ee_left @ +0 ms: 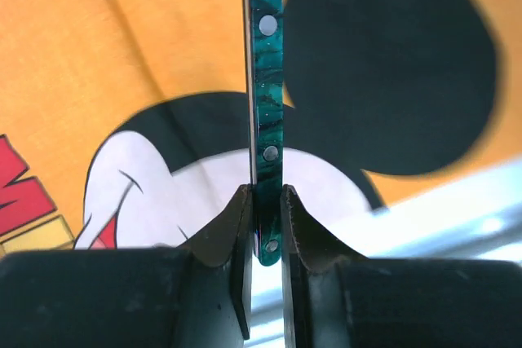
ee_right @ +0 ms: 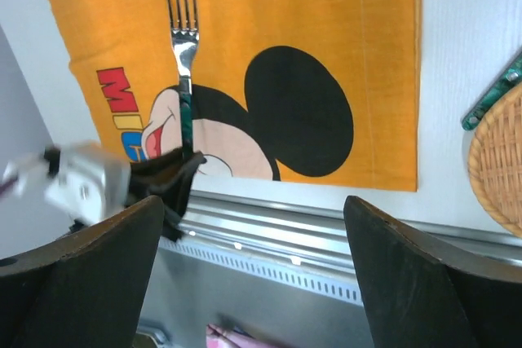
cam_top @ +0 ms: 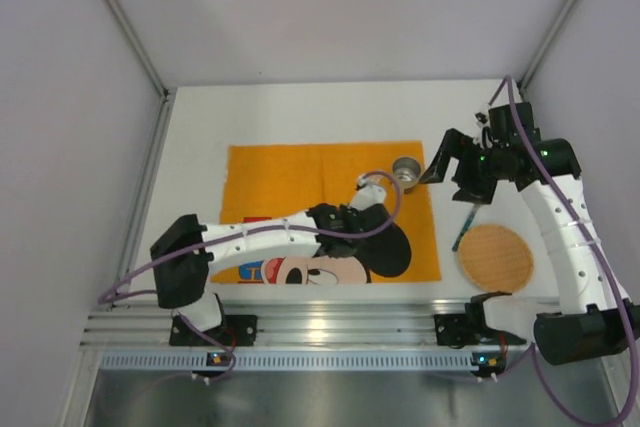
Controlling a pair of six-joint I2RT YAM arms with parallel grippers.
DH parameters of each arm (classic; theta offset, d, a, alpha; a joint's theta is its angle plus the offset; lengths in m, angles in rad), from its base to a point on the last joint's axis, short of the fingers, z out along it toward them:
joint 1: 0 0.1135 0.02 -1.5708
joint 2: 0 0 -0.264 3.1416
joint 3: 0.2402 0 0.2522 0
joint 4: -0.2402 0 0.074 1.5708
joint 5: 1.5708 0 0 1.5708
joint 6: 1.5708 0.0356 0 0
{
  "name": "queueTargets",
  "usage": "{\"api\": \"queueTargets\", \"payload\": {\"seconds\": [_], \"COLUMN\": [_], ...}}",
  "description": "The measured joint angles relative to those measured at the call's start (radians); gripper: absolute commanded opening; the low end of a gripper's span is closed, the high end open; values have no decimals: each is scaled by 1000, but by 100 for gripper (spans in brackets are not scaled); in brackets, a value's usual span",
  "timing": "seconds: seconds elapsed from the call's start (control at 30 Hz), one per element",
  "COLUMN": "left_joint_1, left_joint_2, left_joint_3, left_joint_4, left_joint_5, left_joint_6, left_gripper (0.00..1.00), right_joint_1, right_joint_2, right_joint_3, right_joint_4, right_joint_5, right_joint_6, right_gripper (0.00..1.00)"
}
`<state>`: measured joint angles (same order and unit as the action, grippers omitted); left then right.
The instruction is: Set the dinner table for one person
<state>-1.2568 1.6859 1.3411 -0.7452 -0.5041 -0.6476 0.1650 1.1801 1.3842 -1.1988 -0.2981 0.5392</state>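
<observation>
White desk (cam_top: 190,127) beneath mat (cam_top: 290,172): rigid, fixed, not for grasping. Above mat, left claw (ee_left: 265,201) clenched on fork (ee_right: 183,30), stiff and light, by green handle (ee_left: 266,79). At mat's right edge, right claw (ee_right: 251,209) released.

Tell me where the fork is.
In the right wrist view the fork is over the orange mat, left of Mickey's black ear, its green handle pinched in the left claw.

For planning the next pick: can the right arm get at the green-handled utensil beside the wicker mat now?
Probably yes. The right gripper is open, and the green-handled utensil lies uncovered on the dinner table by the wicker mat. The left gripper holds the fork away over the orange mat.
</observation>
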Motion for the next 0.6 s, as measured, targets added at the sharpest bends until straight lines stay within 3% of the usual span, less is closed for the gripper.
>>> {"api": "queueTargets", "payload": {"seconds": [0.17, 0.33, 0.6], "left_joint_1": [272, 453, 740], "left_joint_2": [-248, -473, -429], "left_joint_3": [-376, -511, -583], "left_joint_4": [29, 58, 175], "left_joint_5": [64, 122, 325], "left_joint_6": [-13, 26, 141], "left_gripper": [0, 0, 0], "right_joint_1": [0, 0, -2], "right_joint_2": [-49, -41, -11], "right_joint_3": [-104, -167, -167], "right_joint_4": [20, 20, 29], "right_joint_5": [-4, -3, 5], "right_joint_6": [14, 19, 18], "right_gripper": [92, 92, 93]}}
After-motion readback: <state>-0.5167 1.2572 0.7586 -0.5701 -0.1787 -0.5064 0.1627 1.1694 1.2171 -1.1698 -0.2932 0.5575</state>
